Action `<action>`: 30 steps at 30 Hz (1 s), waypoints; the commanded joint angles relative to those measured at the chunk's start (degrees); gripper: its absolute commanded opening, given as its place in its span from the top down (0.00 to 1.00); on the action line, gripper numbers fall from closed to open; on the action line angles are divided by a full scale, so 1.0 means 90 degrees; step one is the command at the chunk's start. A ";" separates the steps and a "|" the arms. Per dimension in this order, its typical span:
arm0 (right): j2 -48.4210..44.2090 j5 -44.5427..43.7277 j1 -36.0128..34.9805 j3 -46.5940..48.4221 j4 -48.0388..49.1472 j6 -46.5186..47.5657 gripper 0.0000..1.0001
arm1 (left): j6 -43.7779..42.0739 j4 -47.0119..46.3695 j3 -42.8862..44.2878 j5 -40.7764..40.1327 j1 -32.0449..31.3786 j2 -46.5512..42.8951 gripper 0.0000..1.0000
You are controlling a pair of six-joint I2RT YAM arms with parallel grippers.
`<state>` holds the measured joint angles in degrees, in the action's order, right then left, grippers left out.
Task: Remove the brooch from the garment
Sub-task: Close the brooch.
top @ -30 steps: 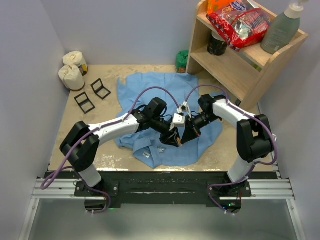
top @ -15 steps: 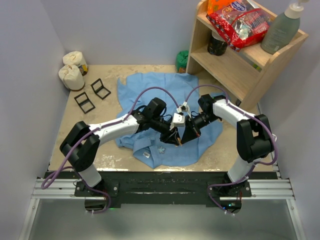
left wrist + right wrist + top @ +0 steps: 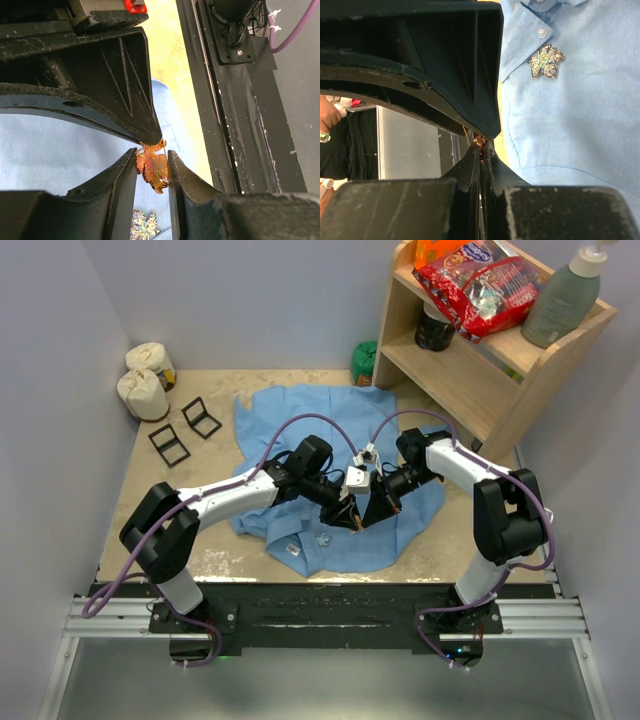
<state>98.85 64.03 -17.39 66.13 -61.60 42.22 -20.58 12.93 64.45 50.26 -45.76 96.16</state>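
The garment (image 3: pixel 300 415) lies spread on the table, light blue, also seen below in the left wrist view (image 3: pixel 50 150) and the right wrist view (image 3: pixel 580 110). An orange leaf-shaped brooch (image 3: pixel 151 170) hangs above it. My left gripper (image 3: pixel 152 157) is shut on the brooch's two sides. My right gripper (image 3: pixel 481 147) is shut on its top edge (image 3: pixel 480 141). From above, the two grippers meet tip to tip, left (image 3: pixel 350 518) and right (image 3: pixel 368 517). An iridescent leaf brooch (image 3: pixel 546 61) stays pinned to the shirt near a button, and also shows in the left wrist view (image 3: pixel 142 226).
A wooden shelf (image 3: pixel 470 370) at the back right holds a red snack bag (image 3: pixel 480 285), a grey bottle (image 3: pixel 565 295) and a dark jar (image 3: pixel 434 328). A green object (image 3: pixel 364 362) sits beside it. Two white bundles (image 3: pixel 145 380) and two black frames (image 3: pixel 185 430) lie at the back left.
My left gripper's jaws have come closer together onto the orange brooch. Both arms have stayed almost where they were.
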 commanded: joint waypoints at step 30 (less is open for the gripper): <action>-0.0358 -0.0230 0.0135 -0.0072 0.0673 -0.0208 1.00 | 0.0743 -0.0411 -0.0227 0.0724 0.0133 -0.0265 0.72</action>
<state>97.69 63.99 -17.19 65.47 -59.29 40.62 -15.55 9.47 62.98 52.47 -44.21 95.96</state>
